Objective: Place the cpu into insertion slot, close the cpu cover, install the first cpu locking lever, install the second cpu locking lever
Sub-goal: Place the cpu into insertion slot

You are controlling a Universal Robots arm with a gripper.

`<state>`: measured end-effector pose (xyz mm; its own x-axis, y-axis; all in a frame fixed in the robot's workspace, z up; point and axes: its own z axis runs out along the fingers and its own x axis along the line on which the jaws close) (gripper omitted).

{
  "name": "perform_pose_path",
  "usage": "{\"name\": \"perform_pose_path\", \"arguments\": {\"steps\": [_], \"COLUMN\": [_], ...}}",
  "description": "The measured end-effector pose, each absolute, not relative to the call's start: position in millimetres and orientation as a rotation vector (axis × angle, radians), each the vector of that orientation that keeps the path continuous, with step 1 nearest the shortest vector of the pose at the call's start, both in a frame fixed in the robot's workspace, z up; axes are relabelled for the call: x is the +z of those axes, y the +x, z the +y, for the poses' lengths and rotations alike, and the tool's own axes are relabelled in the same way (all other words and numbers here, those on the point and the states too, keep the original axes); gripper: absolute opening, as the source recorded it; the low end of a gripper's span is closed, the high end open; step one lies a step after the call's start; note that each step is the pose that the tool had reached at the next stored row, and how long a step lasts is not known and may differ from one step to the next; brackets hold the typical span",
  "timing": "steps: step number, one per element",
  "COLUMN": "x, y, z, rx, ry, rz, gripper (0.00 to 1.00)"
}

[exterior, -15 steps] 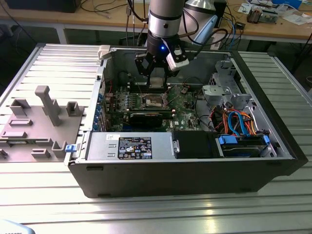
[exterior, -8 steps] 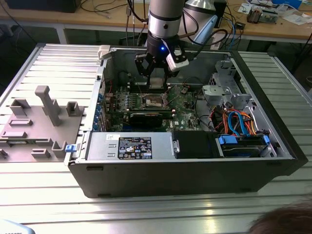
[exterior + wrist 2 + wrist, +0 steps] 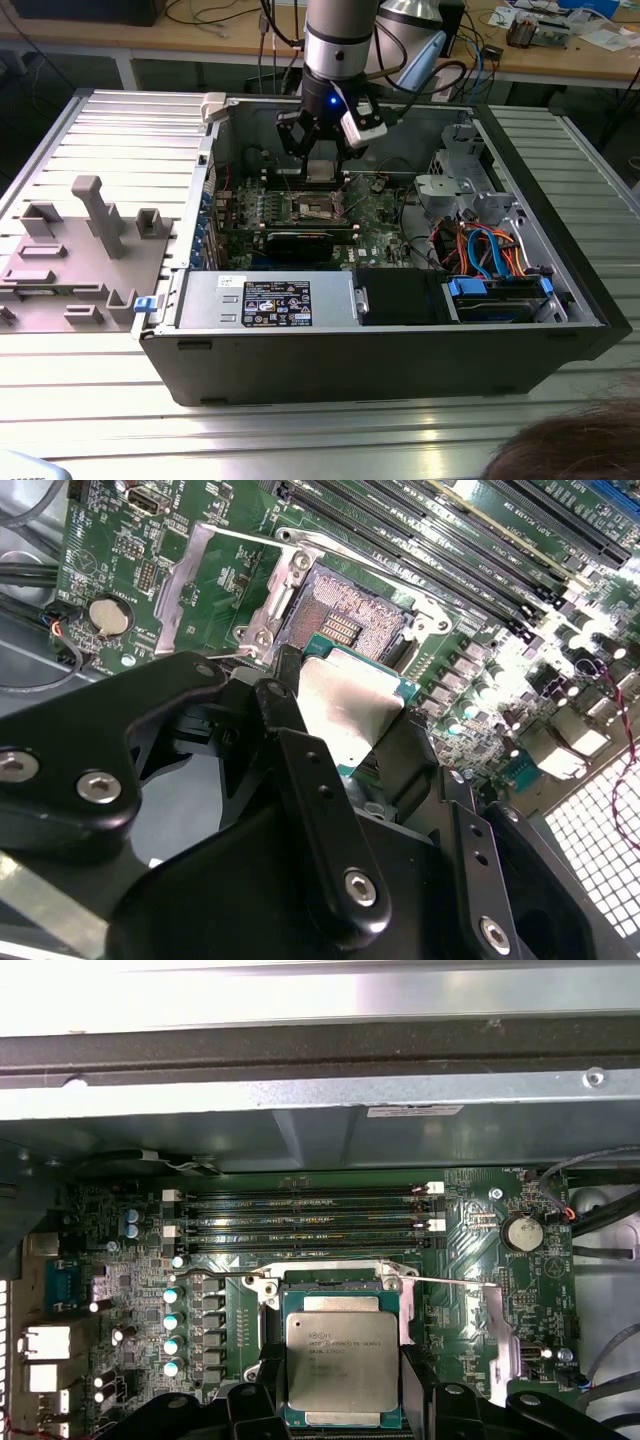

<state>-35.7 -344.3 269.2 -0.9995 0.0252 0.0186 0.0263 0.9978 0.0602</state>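
- Ribbed metal table [image 3: 90, 400] carries an open computer case [image 3: 380, 350].
- The gripper [image 3: 340, 1388] is clamped on the cpu [image 3: 338, 1360], one black finger on each opposite edge.
- The cpu lies flat, metal top up, edges square with the open socket [image 3: 345, 610], partly over it.

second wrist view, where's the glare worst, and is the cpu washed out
In the second wrist view glare blows out part of the board, and the cpu top shines pale but not blown; in the first wrist view the metal strip along the case is washed white.
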Motion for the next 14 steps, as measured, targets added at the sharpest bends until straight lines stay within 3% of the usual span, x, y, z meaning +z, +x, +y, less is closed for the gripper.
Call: {"name": "perform_pose_path", "arguments": {"steps": [14], "x": [264.0], "y": [-36.3], "z": [-344.3], "rx": [-0.094], "ry": [-0.04], "rz": [-3.122], "gripper": [0.54]}}
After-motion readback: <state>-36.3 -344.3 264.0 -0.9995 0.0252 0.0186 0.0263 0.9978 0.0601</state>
